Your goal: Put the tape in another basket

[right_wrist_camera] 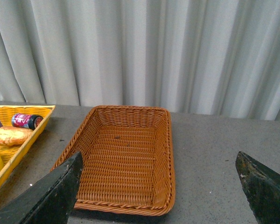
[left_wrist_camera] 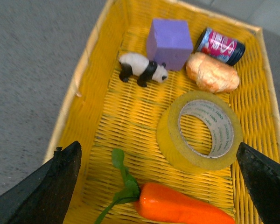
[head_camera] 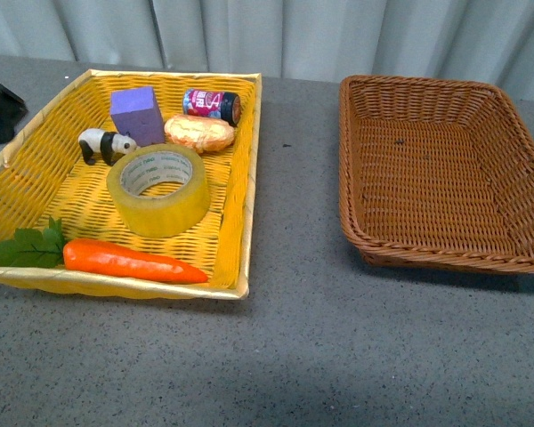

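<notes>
The tape (head_camera: 157, 189), a wide yellowish roll with a white printed core, lies flat in the bright yellow woven tray (head_camera: 37, 158) on the left. It also shows in the left wrist view (left_wrist_camera: 200, 130). The brown wicker basket (head_camera: 507, 169) stands empty on the right and shows in the right wrist view (right_wrist_camera: 164, 154). My left gripper (left_wrist_camera: 161, 186) is open at the left edge of the yellow tray. My right gripper (right_wrist_camera: 161, 186) is open, in front of the brown basket. Part of the left gripper shows at the left edge of the front view.
The yellow tray also holds an orange carrot (head_camera: 133, 261) with green leaves, a toy panda (head_camera: 105, 144), a purple block (head_camera: 136, 114), a bread roll (head_camera: 199, 133) and a small can (head_camera: 211, 103). Grey table (head_camera: 294, 267) separates the two trays. A grey curtain hangs behind.
</notes>
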{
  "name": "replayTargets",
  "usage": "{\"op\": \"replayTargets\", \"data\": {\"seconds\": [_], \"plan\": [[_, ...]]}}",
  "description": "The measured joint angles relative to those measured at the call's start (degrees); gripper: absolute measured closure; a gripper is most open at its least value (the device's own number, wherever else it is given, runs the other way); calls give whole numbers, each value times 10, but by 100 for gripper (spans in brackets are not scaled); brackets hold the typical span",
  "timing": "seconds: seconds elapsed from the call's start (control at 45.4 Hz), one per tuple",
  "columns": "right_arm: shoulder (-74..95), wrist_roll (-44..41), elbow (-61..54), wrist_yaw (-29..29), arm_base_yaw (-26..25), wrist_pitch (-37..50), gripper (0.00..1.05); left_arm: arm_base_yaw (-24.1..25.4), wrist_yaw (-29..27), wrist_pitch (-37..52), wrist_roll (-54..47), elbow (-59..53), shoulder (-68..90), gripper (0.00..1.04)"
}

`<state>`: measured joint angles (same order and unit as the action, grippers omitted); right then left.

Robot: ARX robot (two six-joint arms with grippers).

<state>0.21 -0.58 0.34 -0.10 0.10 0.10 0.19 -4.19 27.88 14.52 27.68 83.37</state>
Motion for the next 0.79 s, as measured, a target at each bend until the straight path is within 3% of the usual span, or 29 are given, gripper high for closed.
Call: {"op": "replayTargets", "data": {"seconds": [0.176,0.793], "plan": [[0,0,0,0,0,0,9,3,30,-35,10,95,155,7],[0,0,0,0,0,0,9,0,49,-122,-10,258,324,7]]}}
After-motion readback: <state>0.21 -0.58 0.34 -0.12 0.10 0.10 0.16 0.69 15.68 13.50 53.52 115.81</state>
